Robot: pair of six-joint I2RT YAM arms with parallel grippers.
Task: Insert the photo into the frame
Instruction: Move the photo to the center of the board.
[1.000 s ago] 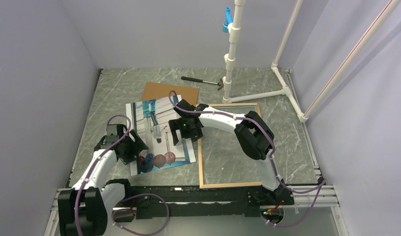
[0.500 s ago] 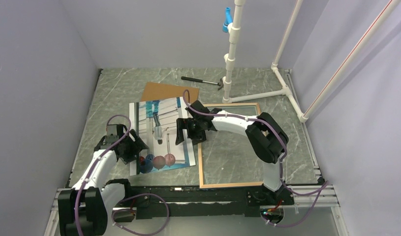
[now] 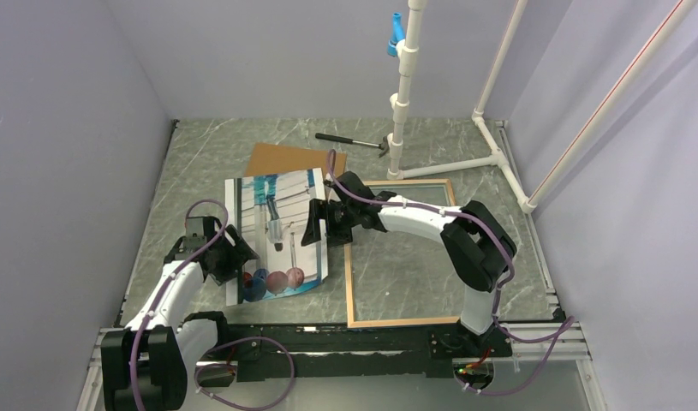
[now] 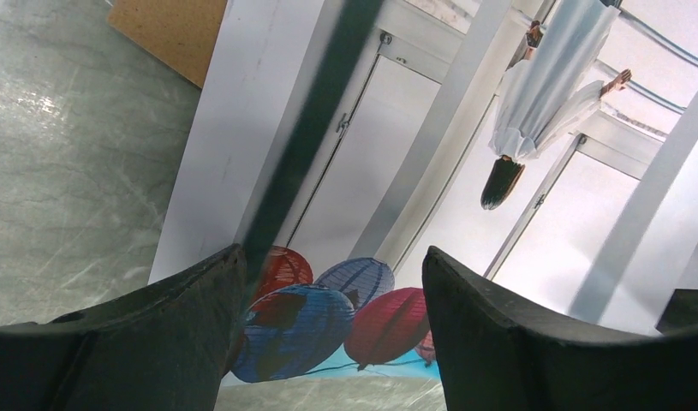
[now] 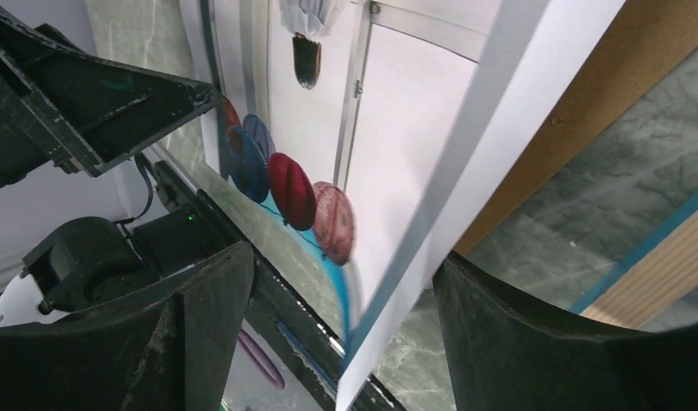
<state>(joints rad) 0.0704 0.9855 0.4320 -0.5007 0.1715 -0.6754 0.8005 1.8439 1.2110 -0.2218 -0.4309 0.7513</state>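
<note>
Glossy rectangular photo print (image 3: 281, 205) flanked by left pincer (image 4: 332, 261) and right pincer (image 5: 341, 257), both spread wide, thin wood-coloured frame (image 3: 405, 322) laid alongside

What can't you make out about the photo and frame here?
Top view: the right gripper and its arm cover the frame's far left corner and the photo's right edge.
Top view: the photo hides the backing board's near part.
Left wrist view: a blurred dark band crosses the photo; unclear what it is.
Right wrist view: the picture edge cuts off all but a strip of the frame.
</note>
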